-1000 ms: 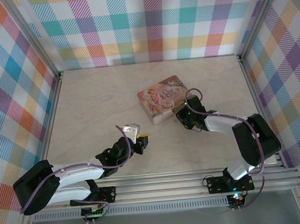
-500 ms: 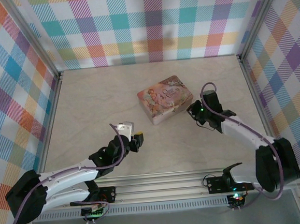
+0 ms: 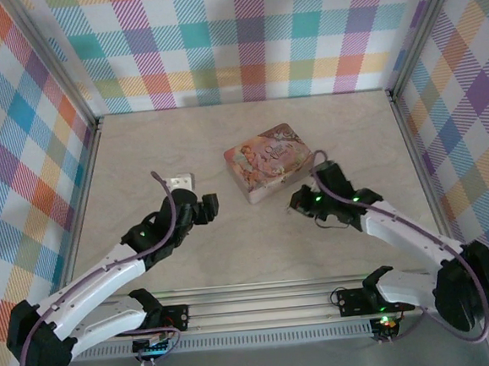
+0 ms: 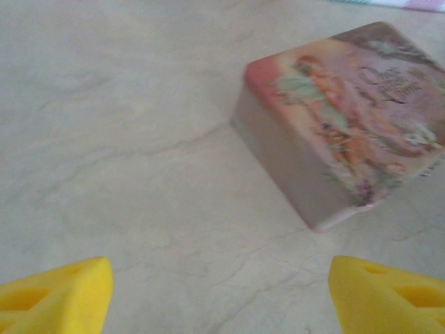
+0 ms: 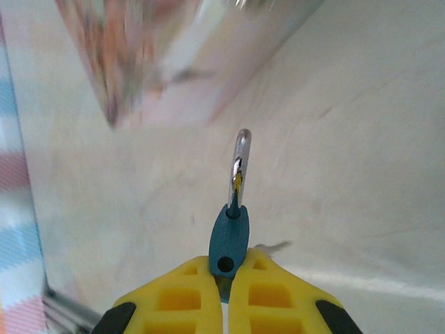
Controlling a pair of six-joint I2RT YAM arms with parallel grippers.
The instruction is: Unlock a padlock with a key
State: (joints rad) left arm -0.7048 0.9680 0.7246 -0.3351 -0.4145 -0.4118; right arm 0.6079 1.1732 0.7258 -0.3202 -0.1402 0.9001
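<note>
Marbled tabletop (image 3: 157, 147), plaid walls (image 3: 242, 39): right gripper (image 5: 228, 278), jaws clamped on padlock (image 5: 229, 233), is swinging back beside pink tin (image 3: 268, 160) while left gripper (image 4: 222, 296), jaws apart & empty, is reaching fwd, so unlocking isn't starting yet.

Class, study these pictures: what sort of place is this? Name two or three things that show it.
Probably a robot test cell, not a home: plaid walls box in a marble-look table, with a left arm and right arm bolted to metal rails at its near edge.
</note>
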